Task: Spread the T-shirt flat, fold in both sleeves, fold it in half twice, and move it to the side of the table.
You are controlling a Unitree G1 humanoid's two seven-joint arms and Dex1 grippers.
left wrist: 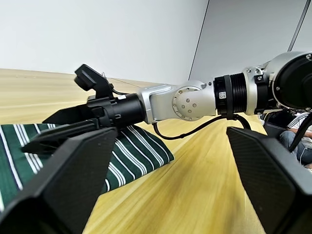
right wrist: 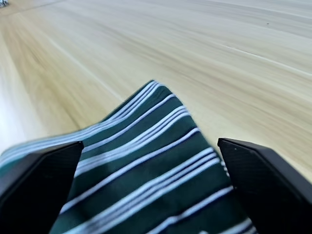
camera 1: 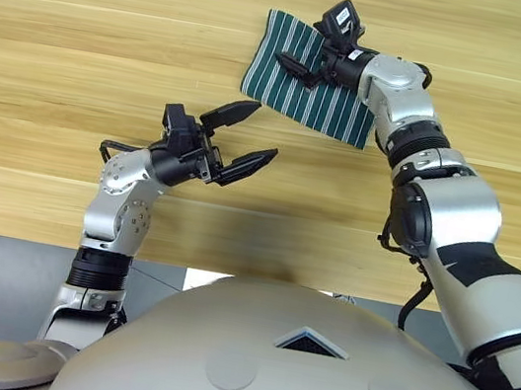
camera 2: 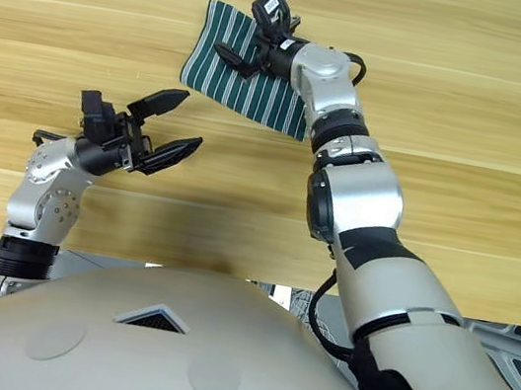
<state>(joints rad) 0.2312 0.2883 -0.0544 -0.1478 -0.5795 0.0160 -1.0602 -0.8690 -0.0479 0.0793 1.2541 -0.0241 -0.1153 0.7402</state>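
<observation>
Over the wooden table point(camera 1: 89, 26), left side: left gripper point(camera 1: 263, 130) hovers off the surface, jaws spread, holding nothing. Just right of it, the T-shirt point(camera 1: 286, 99) lies folded into a small striped rectangle. Right gripper point(camera 1: 297, 68) sits above it, jaws apart, not clamping.

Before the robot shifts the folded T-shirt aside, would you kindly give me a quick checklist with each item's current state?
1. T-shirt folded into a compact rectangle, lying flat: ok.
2. Right tool positioned over the T-shirt, cloth beneath its fingers: ok.
3. Right tool gripping the cloth: not ok, it is open.
4. Left tool open and apart from the T-shirt: ok.
5. T-shirt at the side of the table: not ok, bare wood extends all round it.
</observation>
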